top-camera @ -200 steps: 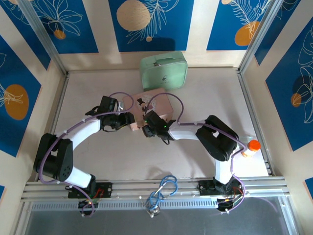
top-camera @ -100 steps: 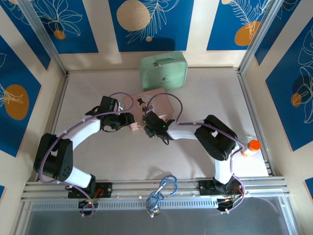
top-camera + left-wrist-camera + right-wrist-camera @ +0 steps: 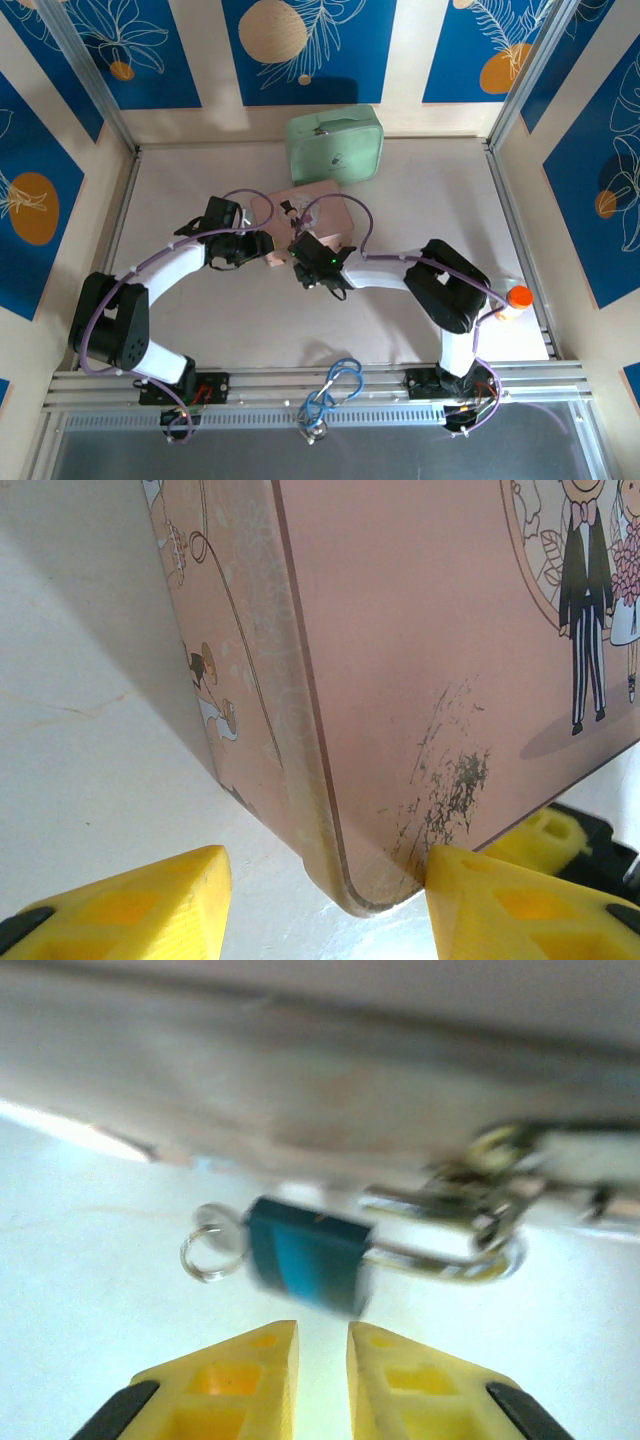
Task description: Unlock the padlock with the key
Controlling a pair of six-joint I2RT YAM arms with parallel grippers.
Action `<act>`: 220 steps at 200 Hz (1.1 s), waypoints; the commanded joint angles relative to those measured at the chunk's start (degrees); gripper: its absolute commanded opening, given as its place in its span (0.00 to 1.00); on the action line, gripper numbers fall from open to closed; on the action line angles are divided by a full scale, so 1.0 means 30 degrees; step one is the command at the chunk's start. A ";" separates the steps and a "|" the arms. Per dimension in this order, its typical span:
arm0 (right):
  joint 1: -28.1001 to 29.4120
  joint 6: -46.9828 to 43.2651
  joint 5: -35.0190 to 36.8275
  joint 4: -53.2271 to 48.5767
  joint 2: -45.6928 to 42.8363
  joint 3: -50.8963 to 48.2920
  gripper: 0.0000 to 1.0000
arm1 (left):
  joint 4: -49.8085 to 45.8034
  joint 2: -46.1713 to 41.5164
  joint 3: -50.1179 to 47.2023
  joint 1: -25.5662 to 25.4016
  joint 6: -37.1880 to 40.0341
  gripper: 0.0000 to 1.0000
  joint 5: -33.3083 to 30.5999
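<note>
One padlock [image 3: 305,1260] hangs at the pink case [image 3: 420,630]; left gripper [image 3: 325,870] gapes around its corner, right gripper [image 3: 322,1335] nearly closed, empty.

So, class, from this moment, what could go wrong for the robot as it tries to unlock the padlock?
The right gripper sits close to the padlock with its fingers nearly together; pushing on could knock the small lock aside rather than grasp it.
The left gripper straddles a corner of the pink case with one finger apart from it, so the case may slide.
The right wrist view is blurred, so aiming at the ring may miss.
</note>
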 commanded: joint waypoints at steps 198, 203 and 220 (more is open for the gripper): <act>-0.9137 0.0893 -0.5510 -0.6694 -0.1479 0.5483 0.43 | -0.1108 0.0460 0.0217 0.0304 0.0820 0.54 -0.0645; -0.9137 0.0926 -0.5564 -0.6677 -0.1440 0.5417 0.44 | -0.1109 0.0482 0.0217 0.0332 0.0817 0.54 -0.0673; -0.9116 0.1043 -0.5781 -0.6612 -0.1370 0.5174 0.41 | -0.0993 0.0533 0.0246 0.0316 0.0778 0.54 -0.0646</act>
